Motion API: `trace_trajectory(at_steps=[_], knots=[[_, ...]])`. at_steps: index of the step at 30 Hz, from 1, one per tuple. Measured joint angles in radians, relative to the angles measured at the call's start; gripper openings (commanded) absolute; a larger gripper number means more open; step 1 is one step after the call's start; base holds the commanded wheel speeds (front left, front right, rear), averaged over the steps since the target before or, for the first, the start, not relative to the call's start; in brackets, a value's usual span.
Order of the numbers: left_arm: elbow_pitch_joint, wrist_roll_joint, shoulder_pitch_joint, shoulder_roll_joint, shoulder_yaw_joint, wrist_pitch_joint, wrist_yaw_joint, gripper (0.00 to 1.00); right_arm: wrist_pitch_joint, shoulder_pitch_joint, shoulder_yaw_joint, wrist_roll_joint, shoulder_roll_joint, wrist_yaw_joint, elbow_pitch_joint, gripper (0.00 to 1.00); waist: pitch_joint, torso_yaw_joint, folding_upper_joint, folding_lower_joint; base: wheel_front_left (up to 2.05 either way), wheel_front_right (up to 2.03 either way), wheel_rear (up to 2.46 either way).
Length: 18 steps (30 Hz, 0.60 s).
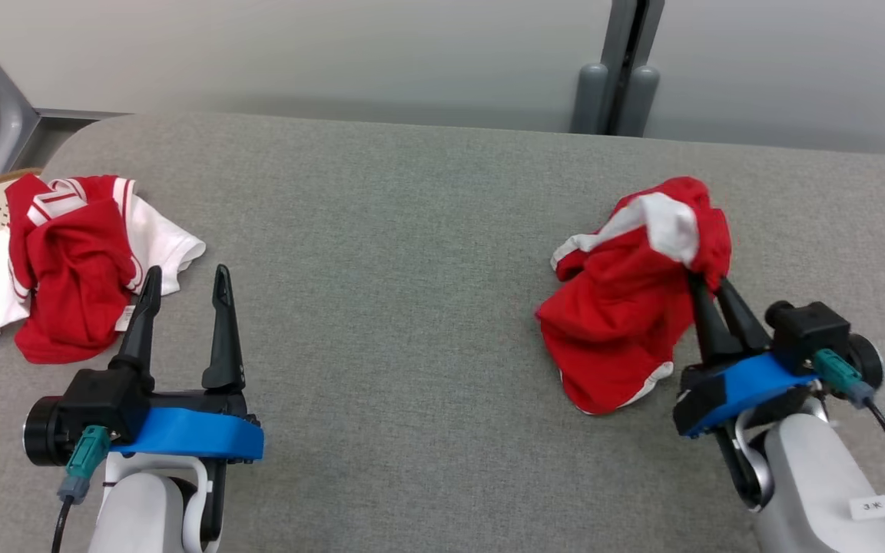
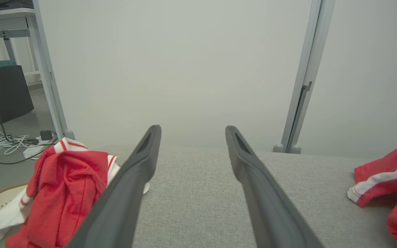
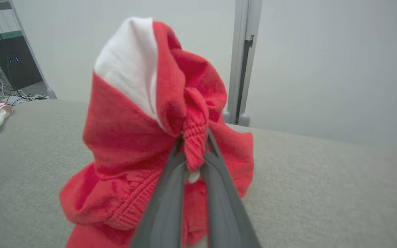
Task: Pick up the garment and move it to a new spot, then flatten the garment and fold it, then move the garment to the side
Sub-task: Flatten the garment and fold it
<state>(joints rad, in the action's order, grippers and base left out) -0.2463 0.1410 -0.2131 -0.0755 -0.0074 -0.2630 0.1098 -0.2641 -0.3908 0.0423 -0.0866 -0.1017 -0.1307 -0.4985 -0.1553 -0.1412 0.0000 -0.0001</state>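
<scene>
Left pincer (image 1: 187, 270): fingers spread wide and pointing forward, pale forearm low behind them. Right pincer (image 1: 710, 290): fingers pressed together and leaning left, tips clamped on a fold of the red garment (image 1: 611, 322).

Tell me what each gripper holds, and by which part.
The right gripper is shut on the red garment, pinching a bunched fold at its ribbed edge. The left gripper is open, holding nothing.
</scene>
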Motion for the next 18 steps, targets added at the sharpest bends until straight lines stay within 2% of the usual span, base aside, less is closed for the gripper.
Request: trace_trajectory(at_steps=[11,14,18], knots=[[0.01,0.01,-0.006,0.01,0.023,0.0,0.001,1.0,0.0,-0.214,0.342,-0.025,0.041,0.0,0.049,0.0,0.002,-0.08,0.0,0.0,0.0,0.0,0.0],[0.012,0.01,-0.005,0.012,0.027,0.0,0.001,1.0,0.0,-0.236,0.442,-0.056,0.049,0.0,0.065,0.0,0.0,-0.089,0.0,0.0,0.0,0.0,0.0],[0.016,0.01,0.006,0.014,0.036,0.0,-0.004,1.0,0.0,-0.225,0.528,-0.099,0.051,0.0,0.106,0.0,-0.001,-0.078,0.0,0.0,0.0,0.0,0.0]])
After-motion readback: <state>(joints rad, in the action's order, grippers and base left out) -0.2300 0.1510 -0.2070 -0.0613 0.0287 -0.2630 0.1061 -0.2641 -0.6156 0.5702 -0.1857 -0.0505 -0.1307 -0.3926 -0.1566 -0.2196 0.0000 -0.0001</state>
